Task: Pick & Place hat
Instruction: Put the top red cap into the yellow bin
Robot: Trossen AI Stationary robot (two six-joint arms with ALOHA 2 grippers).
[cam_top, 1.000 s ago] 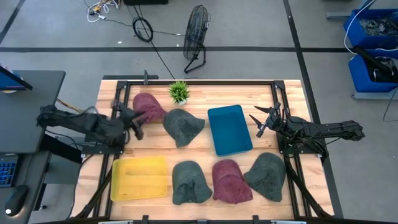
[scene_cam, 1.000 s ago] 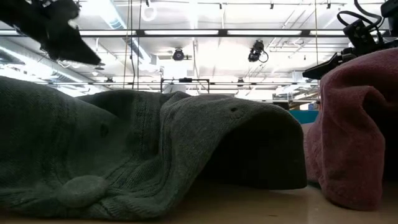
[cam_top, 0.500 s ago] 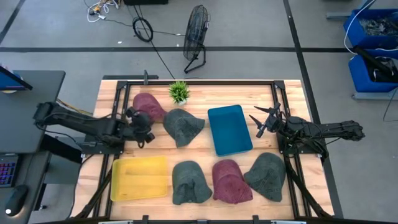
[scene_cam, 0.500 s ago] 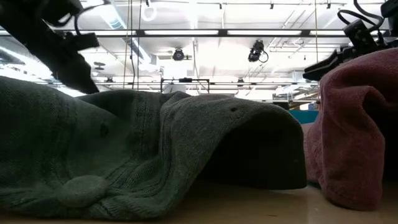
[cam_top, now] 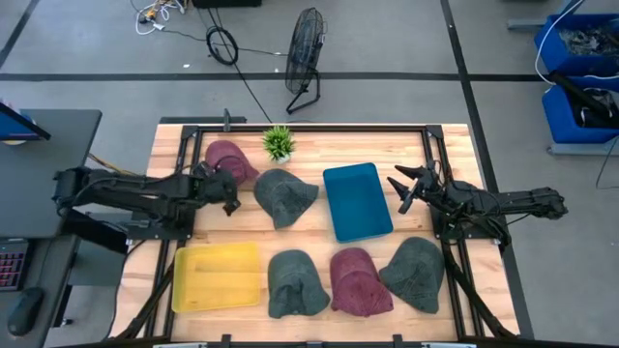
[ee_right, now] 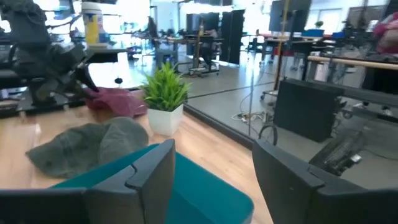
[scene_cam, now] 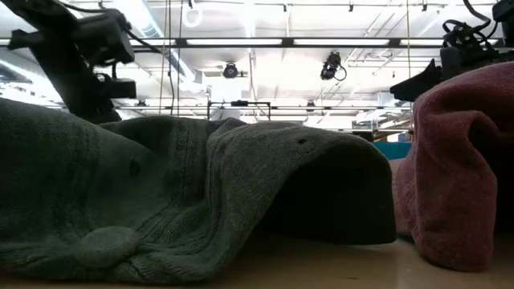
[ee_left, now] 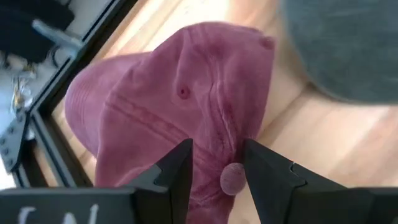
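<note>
Hovering the left gripper (ee_left: 214, 163) over the maroon hat (ee_left: 174, 112), lying at ten o'clock on the tabletop (cam_top: 319, 150), beside the plant (cam_top: 279, 142). Fingers (ee_left: 177, 168) standing parted, straddling the crown button, gripping nothing yet. Judging the hat light, soft, floppy, not fragile; favouring a pinch on bunched crown fabric. Parking the right gripper (cam_top: 403, 183) at three o'clock, fingers wide, empty.
</note>
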